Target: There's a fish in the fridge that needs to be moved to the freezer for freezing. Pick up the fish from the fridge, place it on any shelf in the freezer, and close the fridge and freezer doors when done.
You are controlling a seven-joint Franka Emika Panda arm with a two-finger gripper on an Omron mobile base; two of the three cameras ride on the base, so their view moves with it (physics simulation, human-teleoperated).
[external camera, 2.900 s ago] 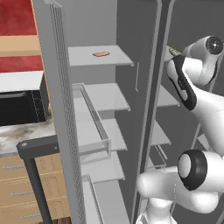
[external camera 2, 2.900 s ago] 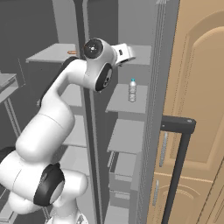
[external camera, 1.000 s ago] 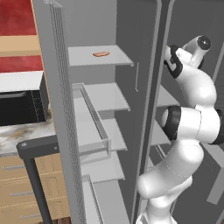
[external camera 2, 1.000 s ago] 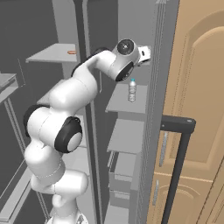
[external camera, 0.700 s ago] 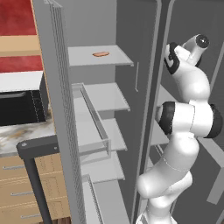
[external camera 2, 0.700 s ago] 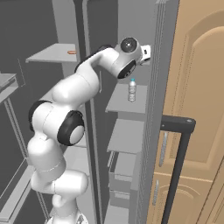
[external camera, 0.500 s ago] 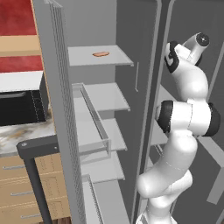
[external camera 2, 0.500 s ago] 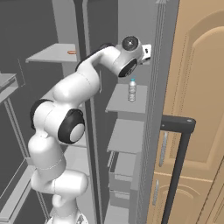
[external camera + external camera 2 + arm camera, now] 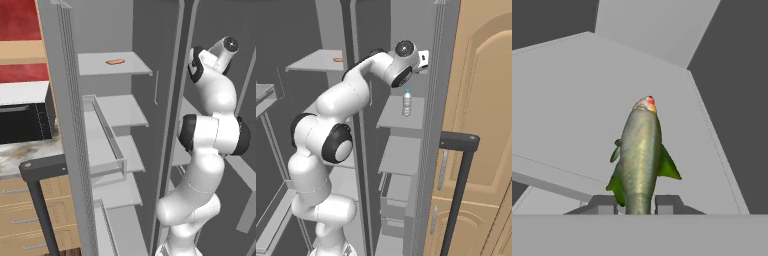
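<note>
In the hand view the fish, green and yellowish with a reddish snout, stands lengthwise away from the camera. My gripper is shut on the fish's tail end, one dark tip on each side. Below and behind the fish lies a pale grey shelf of the freezer. In both base views my arm reaches high into the narrower right-hand compartment, its wrist above the shelf that carries a bottle. The fridge stands open at the left, with its door swung out.
A small bottle stands on the freezer shelf below my hand. A flat orange-pink piece lies on the fridge's top shelf. The open freezer door with its dark handle stands close to a tan cabinet door.
The arm has stretched up and deeper into the freezer's upper part over the last seconds, and only slightly in the last half second. The fish stays in the grip.
</note>
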